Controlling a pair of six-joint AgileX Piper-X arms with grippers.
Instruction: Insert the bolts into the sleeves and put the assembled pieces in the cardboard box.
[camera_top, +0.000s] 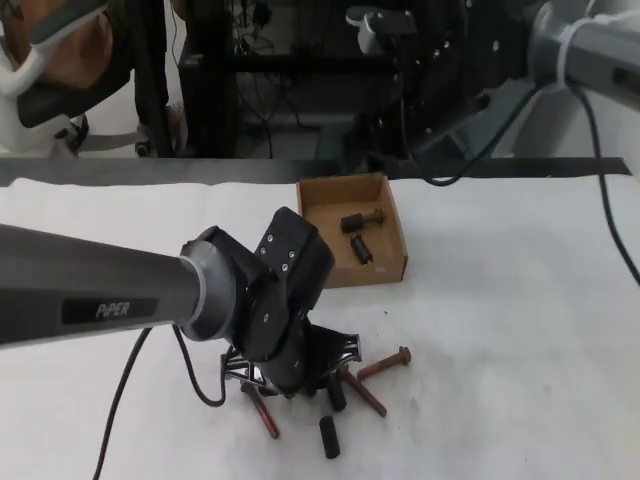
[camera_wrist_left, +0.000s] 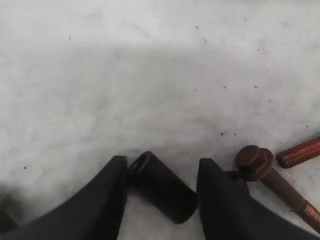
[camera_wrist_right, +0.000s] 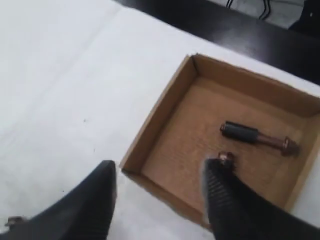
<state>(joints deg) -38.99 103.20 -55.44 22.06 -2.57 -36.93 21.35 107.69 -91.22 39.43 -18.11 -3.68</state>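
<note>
My left gripper (camera_wrist_left: 162, 161) is down at the white cloth, open, with a black sleeve (camera_wrist_left: 162, 189) lying between its fingers; the sleeve touches one finger. From above, the left gripper (camera_top: 290, 375) stands among loose rusty bolts (camera_top: 385, 363) and a black sleeve (camera_top: 329, 437). A bolt head (camera_wrist_left: 255, 162) lies just outside one finger. My right gripper (camera_wrist_right: 159, 167) hangs open above a corner of the cardboard box (camera_wrist_right: 155, 112). An assembled bolt-and-sleeve piece (camera_wrist_right: 255, 136) lies in the box, and a second piece (camera_wrist_right: 225, 159) is partly hidden behind a finger.
The cardboard box (camera_top: 305, 195) sits mid-bench behind the loose parts, with two pieces (camera_top: 360, 235) inside. A cable trails from the left arm (camera_top: 100, 290) across the cloth. The right arm (camera_top: 590, 40) reaches in, raised, from the upper right. Dark equipment stands behind the bench.
</note>
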